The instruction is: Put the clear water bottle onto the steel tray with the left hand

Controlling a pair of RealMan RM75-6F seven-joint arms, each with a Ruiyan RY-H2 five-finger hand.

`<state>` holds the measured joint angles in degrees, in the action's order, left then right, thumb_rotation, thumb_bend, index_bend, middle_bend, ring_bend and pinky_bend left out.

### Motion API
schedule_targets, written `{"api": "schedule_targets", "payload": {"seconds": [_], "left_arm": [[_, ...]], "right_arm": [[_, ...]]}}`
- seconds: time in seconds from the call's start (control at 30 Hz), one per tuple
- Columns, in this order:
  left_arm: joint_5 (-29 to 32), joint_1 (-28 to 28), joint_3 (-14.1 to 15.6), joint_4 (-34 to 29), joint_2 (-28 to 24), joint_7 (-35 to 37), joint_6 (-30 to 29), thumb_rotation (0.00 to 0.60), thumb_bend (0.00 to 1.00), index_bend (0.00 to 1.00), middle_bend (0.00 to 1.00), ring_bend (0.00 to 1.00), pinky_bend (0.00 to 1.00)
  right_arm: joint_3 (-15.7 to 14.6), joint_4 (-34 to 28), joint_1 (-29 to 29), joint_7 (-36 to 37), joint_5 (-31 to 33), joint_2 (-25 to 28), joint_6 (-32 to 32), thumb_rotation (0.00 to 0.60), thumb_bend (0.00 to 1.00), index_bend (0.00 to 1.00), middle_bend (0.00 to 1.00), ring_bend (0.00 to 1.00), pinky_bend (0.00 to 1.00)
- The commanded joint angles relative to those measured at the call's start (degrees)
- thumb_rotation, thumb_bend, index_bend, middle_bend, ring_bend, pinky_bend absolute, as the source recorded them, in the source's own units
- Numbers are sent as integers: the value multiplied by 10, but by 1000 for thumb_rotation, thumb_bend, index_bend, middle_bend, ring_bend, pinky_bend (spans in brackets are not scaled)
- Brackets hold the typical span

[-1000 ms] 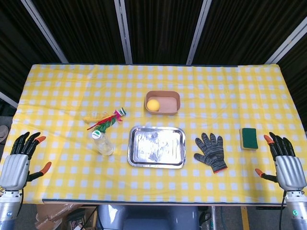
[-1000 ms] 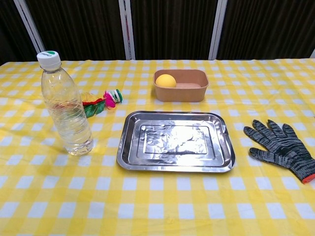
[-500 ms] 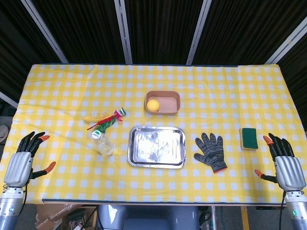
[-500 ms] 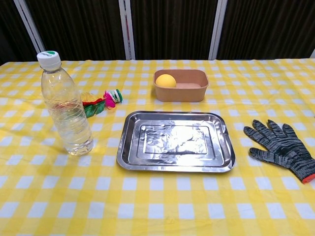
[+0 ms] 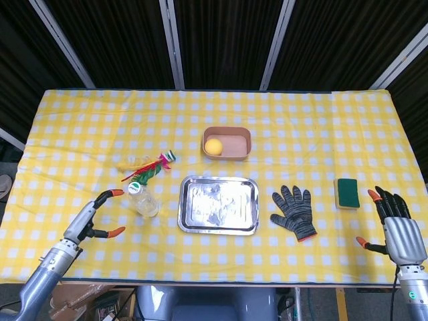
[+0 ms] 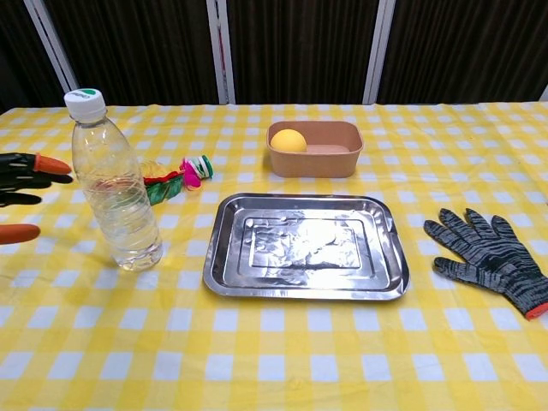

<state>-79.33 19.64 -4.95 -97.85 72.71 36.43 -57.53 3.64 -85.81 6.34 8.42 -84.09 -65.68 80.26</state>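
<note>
The clear water bottle (image 5: pixel 143 200) (image 6: pixel 115 188) stands upright with a white cap, left of the steel tray (image 5: pixel 219 205) (image 6: pixel 304 247). The tray is bare. My left hand (image 5: pixel 93 215) (image 6: pixel 24 193) is open just left of the bottle, fingers and thumb spread toward it, not touching. At the front right table edge my right hand (image 5: pixel 397 227) stays open and holds nothing; the chest view does not show it.
A brown bowl (image 5: pixel 227 142) (image 6: pixel 314 148) with a yellow ball stands behind the tray. A feathered shuttlecock (image 5: pixel 148 166) (image 6: pixel 175 178) lies behind the bottle. A grey work glove (image 5: pixel 294 211) (image 6: pixel 492 258) and a green sponge (image 5: pixel 347 192) lie right of the tray.
My left hand has swung in from the front left table edge toward the bottle and turned sideways, now showing in the chest view. The right hand has barely moved.
</note>
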Motion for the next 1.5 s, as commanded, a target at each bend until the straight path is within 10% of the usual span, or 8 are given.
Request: {"api": "schedule_targets", "payload": {"seconds": [0.03,0.5,1.0,1.5], "left_arm": [[21,15,-15,18,32,5,11,600,255,165,96,0,0],[86,59,-45,62,135,-75,31,600,266,166,115,0,0],[99,43,-53,32,157,-131,-31,600,482,444,425,0,0],[288,172,-192,-171,154,-242,48,600,462,450,419,0,0]], "right_arm": [[0,0,1,2,0,0,-2,600,49,54,0,0,0],[0,3,1,15,4,4,-8,600,50,54,0,0,0],[-3,-4,2,9,0,4,-10,600,49,54,0,0,0],[0,-2,3,10,6,5,-13,600,49,54,0,0,0]]}}
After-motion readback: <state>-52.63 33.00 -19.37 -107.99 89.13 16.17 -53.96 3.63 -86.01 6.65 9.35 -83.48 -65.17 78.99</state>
